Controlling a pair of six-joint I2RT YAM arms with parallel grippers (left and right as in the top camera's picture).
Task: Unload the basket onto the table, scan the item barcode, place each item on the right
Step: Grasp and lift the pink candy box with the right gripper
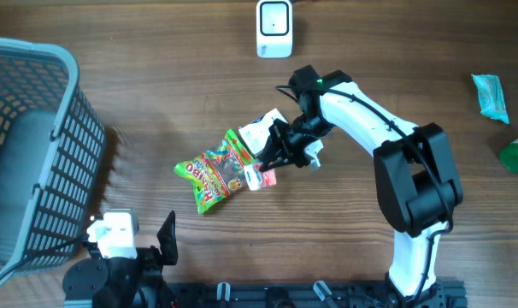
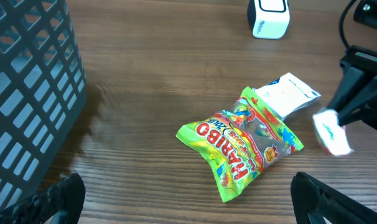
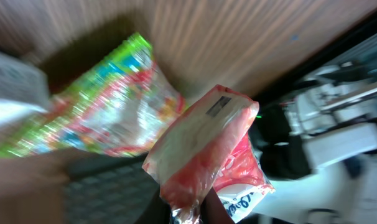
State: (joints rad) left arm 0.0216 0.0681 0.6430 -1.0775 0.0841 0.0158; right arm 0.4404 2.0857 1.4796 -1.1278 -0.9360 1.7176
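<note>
**Packet pinched at one end, scanner well away at twelve o'clock**

The right gripper (image 1: 269, 161) is clamped almost closed on the red-and-white packet (image 1: 261, 178) near table centre. The packet's barcode label (image 3: 218, 106) shows in the wrist view. The Haribo bag (image 1: 214, 171) lies just beside it at nine o'clock.

The pinch holds one end only, so the packet may twist or slip and turn the label away from the scanner (image 1: 274, 28).

The left gripper (image 2: 187, 193) is spread wide and holds nothing.

Count: one scanner, one red-and-white packet, one Haribo bag, one basket (image 1: 37, 145).
</note>
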